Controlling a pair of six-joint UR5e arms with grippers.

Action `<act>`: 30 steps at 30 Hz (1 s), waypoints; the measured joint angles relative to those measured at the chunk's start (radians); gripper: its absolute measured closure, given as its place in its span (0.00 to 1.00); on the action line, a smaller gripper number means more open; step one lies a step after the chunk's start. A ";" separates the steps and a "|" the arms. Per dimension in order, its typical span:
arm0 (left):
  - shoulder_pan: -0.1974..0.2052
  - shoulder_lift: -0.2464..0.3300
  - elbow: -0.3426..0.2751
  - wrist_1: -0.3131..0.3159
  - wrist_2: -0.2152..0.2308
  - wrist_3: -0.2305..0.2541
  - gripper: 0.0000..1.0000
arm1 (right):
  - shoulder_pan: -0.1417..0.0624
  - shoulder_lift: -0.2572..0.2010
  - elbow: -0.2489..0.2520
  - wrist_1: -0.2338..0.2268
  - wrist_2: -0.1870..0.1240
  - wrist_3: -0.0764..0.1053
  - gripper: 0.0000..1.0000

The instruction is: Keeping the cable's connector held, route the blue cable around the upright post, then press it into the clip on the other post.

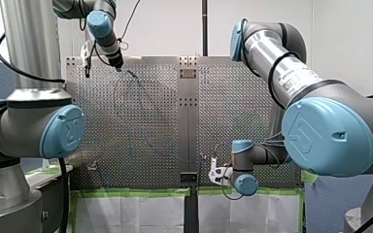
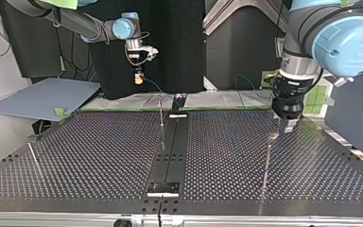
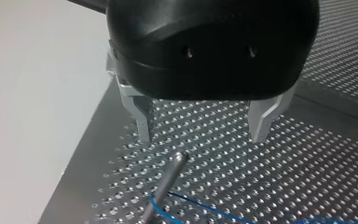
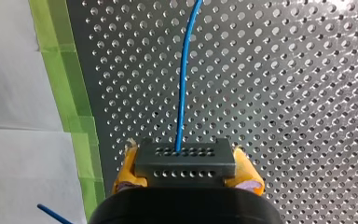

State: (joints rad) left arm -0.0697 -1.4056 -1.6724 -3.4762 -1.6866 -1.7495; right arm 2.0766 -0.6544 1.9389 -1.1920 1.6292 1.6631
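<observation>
- While the right gripper (image 4: 186, 157) clamps the connector (image 4: 185, 164), the blue cable (image 4: 182, 84) leaves toward its 12 o'clock.
- The left gripper (image 3: 201, 137), jaws wide and empty, hangs with the upright post (image 3: 170, 179) just ahead.

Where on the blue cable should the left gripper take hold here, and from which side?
I'd grip the blue cable on its straight run just past the upright post, coming down from above with my left gripper, open jaws across it. It lies thin and low by the perforated table; my right gripper holds the connector.
</observation>
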 joint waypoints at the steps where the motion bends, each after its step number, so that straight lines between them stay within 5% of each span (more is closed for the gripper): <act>1: -0.002 0.000 0.000 -0.003 -0.006 0.011 0.00 | 0.000 0.000 0.000 0.000 0.000 0.000 1.00; 13: -0.016 0.003 0.000 -0.004 -0.106 0.095 0.00 | 0.001 0.000 0.000 0.002 -0.003 -0.001 1.00; 30: -0.020 0.004 0.000 -0.003 -0.126 0.097 0.00 | 0.001 0.000 0.001 0.003 -0.003 -0.002 1.00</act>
State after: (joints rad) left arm -0.0897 -1.4013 -1.6726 -3.4792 -1.8124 -1.6528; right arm 2.0778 -0.6544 1.9397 -1.1894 1.6264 1.6616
